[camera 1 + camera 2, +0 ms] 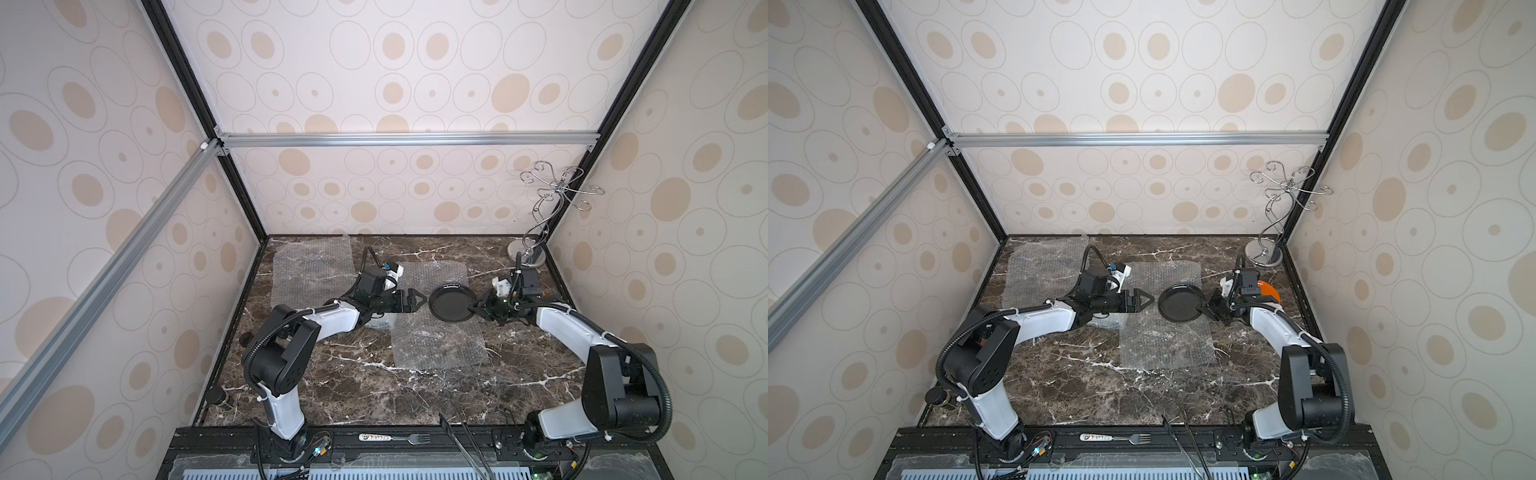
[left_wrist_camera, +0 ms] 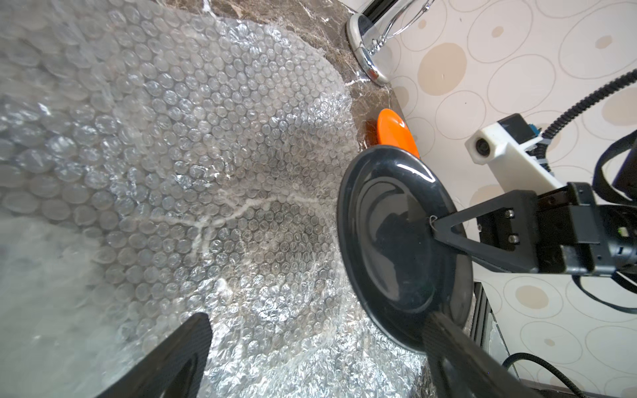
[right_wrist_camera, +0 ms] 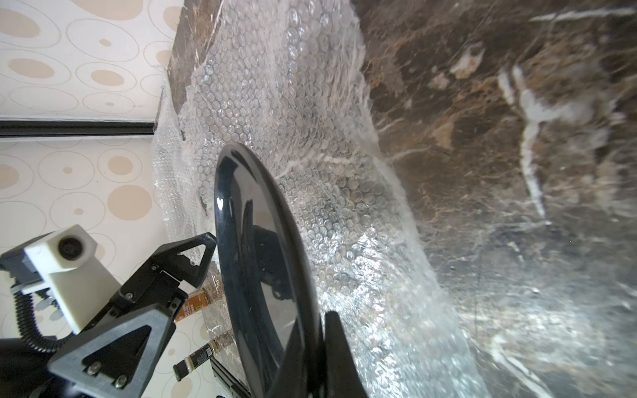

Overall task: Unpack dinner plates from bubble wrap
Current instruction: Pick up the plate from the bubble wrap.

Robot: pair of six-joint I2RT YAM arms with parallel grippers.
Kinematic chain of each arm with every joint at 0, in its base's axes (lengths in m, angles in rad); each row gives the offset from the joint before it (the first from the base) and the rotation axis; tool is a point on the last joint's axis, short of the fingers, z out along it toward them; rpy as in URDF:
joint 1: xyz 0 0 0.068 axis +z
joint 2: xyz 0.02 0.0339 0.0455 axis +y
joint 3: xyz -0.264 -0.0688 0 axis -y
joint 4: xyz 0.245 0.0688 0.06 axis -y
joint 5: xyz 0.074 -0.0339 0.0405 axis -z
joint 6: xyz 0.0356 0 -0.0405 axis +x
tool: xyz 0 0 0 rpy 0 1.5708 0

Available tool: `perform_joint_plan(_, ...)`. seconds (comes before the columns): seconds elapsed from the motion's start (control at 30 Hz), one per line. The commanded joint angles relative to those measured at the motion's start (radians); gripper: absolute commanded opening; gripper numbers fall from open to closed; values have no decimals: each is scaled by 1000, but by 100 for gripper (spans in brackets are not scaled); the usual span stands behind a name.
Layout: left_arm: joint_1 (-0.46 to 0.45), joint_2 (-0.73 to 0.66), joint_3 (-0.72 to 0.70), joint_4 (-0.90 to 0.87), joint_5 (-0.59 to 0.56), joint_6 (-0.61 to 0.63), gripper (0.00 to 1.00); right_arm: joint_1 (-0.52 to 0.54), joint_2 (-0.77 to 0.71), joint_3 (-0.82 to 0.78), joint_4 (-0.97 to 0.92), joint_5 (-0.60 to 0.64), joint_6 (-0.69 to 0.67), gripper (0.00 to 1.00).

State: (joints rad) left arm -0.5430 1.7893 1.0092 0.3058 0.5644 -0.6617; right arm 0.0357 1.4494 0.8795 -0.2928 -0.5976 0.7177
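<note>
The right gripper (image 1: 473, 309) is clamped on one rim of a dark grey plate (image 1: 451, 303), which juts beyond its fingertips over the bubble wrap (image 1: 440, 347). The left gripper (image 1: 420, 300), fingers spread, hovers just off the opposite rim. Best to hold the plate level while carrying it clear of the sheet.

Two white-shelled arms with black joints
The left arm (image 1: 332, 320) and right arm (image 1: 565, 332) trail ribbed black conduit cinched by white zip ties; the left gripper (image 1: 419, 300) and right gripper (image 1: 474, 309) have black triangular cut-out fingers (image 2: 506, 227) with silver screws, plus white camera housings (image 2: 503, 155).
</note>
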Motion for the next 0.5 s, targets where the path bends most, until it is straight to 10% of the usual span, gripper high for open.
perform_joint_plan(0.0, 13, -31, 4, 15, 23, -1, 97, -48, -49, -12, -55, -56, -25, 0)
perform_joint_plan(0.47, 28, -44, 5, -8, 9, 6, 98, -283, -75, 55, -178, -163, -127, 0)
